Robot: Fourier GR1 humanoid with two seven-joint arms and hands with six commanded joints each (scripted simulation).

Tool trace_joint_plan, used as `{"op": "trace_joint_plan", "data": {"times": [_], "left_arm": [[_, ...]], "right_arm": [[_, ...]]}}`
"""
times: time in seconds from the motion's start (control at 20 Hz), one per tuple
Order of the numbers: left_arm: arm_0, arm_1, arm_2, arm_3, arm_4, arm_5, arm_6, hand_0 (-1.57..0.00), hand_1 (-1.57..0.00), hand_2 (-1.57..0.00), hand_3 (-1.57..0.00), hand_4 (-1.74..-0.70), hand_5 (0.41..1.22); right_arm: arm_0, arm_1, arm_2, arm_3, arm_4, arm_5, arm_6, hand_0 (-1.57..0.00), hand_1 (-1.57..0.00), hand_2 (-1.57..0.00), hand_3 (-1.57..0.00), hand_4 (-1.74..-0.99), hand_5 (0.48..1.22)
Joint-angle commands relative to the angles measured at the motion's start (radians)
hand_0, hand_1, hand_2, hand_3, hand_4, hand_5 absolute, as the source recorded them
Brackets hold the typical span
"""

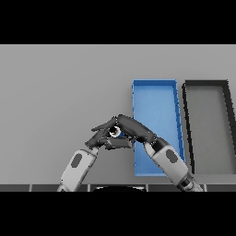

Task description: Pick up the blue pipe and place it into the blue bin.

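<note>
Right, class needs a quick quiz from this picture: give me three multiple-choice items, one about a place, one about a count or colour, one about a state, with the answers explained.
1. Where is the black bin relative to the blue bin?
A. to its right
B. to its left
C. stacked on top of it

2. How many bins stand on the table?
A. one
B. two
C. four

3. Where is the blue pipe now?
A. lying in the blue bin
B. between the left hand and right hand
C. lying in the black bin

Answers: 1 A, the black bin sits on the right side. 2 B, one blue and one black. 3 B, both hands close around it, just left of the blue bin.
</note>
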Motion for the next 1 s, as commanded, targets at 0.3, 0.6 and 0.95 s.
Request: {"op": "trace_joint_plan", "data": {"times": [0.3, 0.6, 0.95], "left_arm": [[-0.016, 0.039, 0.001, 0.003, -0.062, -0.006, -0.042, -0.94, -0.86, -0.83, -0.75, -1.37, 1.221], [-0.011, 0.044, 0.011, -0.013, -0.114, -0.036, 0.035, -0.24, -0.22, -0.22, -0.19, -1.02, 0.848], [0.006, 0.032, 0.008, -0.004, -0.119, -0.021, 0.082, -0.05, -0.05, -0.04, -0.04, -0.95, 0.513]], "right_arm": [[0.003, 0.019, 0.013, -0.012, 0.056, -0.039, 0.013, -1.56, -1.56, -1.56, -1.55, -1.736, 1.205], [0.014, 0.038, 0.008, -0.027, 0.093, -0.04, 0.047, -1.57, -1.57, -1.57, -1.57, -1.74, 1.217], [0.021, 0.071, -0.013, -0.018, 0.081, -0.033, 0.046, -1.57, -1.57, -1.57, -1.57, -1.741, 1.22]]}}
